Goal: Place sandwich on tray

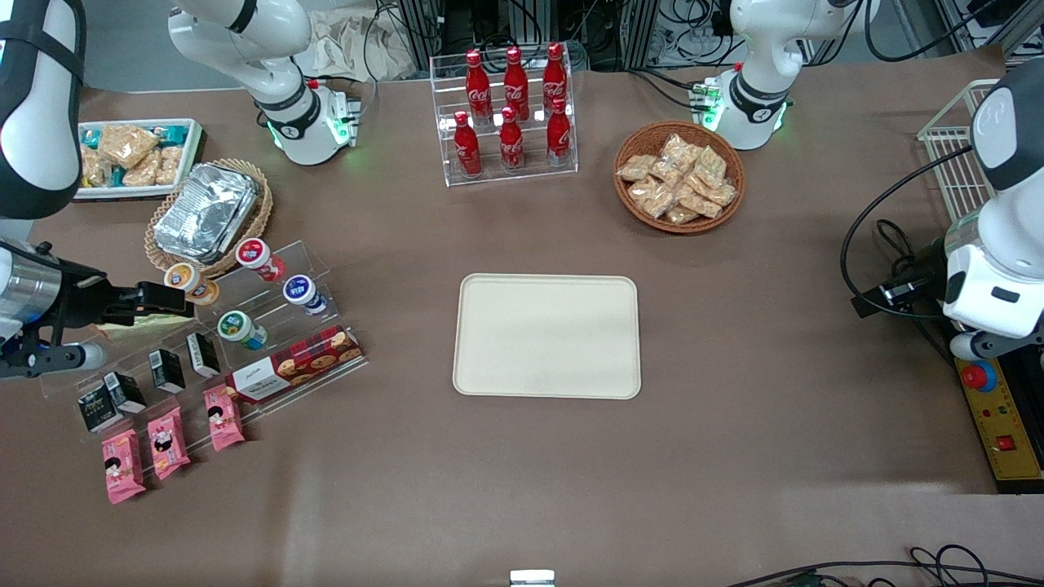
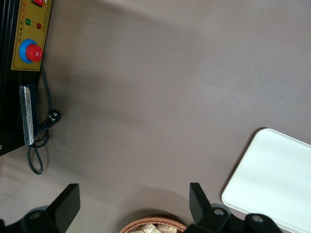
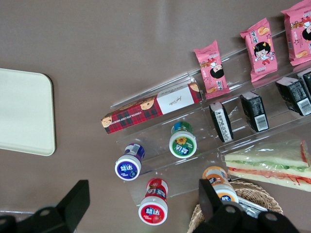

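The right arm reached in low from the working arm's end, its gripper [image 1: 175,300] level, both fingers [image 3: 73,201] spread apart with nothing between the jaws.

Even, bright overhead light in all views; brown tabletop [image 1: 734,342] matte, faint pale sheen patches nearer front camera. Soft shadows only: thin one along tray [image 1: 546,336] edge, diffuse dark patches on tabletop in left wrist view. Glare on crumpled foil container [image 1: 205,210] and on clear acrylic shelves [image 3: 252,116]. Sandwich [image 3: 272,164] wrap shows glossy highlights. Hand [image 3: 141,204] fingers near lens, dark, slightly soft. Front view sharp, mild edge stretching.
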Tool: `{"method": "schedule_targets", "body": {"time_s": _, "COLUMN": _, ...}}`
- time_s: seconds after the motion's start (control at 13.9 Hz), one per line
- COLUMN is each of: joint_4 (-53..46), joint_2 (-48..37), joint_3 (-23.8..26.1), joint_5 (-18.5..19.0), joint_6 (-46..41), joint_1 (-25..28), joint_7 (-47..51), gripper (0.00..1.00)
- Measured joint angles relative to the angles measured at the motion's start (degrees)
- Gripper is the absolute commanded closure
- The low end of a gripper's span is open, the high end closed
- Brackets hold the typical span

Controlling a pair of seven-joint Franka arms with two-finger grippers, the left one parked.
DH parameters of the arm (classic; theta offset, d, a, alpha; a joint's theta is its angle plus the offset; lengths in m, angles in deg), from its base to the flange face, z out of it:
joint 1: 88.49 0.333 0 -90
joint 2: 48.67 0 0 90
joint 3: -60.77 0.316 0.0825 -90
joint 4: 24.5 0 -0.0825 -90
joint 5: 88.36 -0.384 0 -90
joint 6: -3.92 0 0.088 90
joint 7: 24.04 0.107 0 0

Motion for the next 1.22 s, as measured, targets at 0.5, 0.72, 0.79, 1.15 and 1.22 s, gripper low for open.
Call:
{"method": "schedule_targets", "body": {"time_s": 0.5, "joint_4": -0.08, "joint_2": -0.01, "joint_3": -0.1, "joint_5": 0.05, "joint_6": 0.0, "joint_1": -0.22, "joint_7": 0.0, "gripper": 0.0}}
{"method": "schedule_targets", "body": {"time_s": 0.72, "joint_4": -0.08, "joint_2": -0.01, "joint_3": -0.1, "joint_5": 0.05, "joint_6": -0.1, "joint_1": -0.23, "joint_7": 0.0, "gripper": 0.0}}
{"method": "schedule_targets", "body": {"time_s": 0.79, "joint_4": -0.07, "joint_2": -0.01, "joint_3": -0.14, "joint_5": 0.05, "joint_6": -0.17, "joint_1": -0.25, "joint_7": 0.01, "gripper": 0.0}}
{"method": "schedule_targets", "body": {"time_s": 1.15, "joint_4": -0.07, "joint_2": -0.01, "joint_3": -0.28, "joint_5": 1.92, "joint_6": -0.25, "joint_1": -0.56, "joint_7": 0.05, "gripper": 0.0}}
{"method": "schedule_targets", "body": {"time_s": 1.22, "joint_4": -0.07, "joint_2": -0.01, "joint_3": -0.33, "joint_5": 2.58, "joint_6": -0.27, "joint_1": -0.85, "joint_7": 0.06, "gripper": 0.0}}
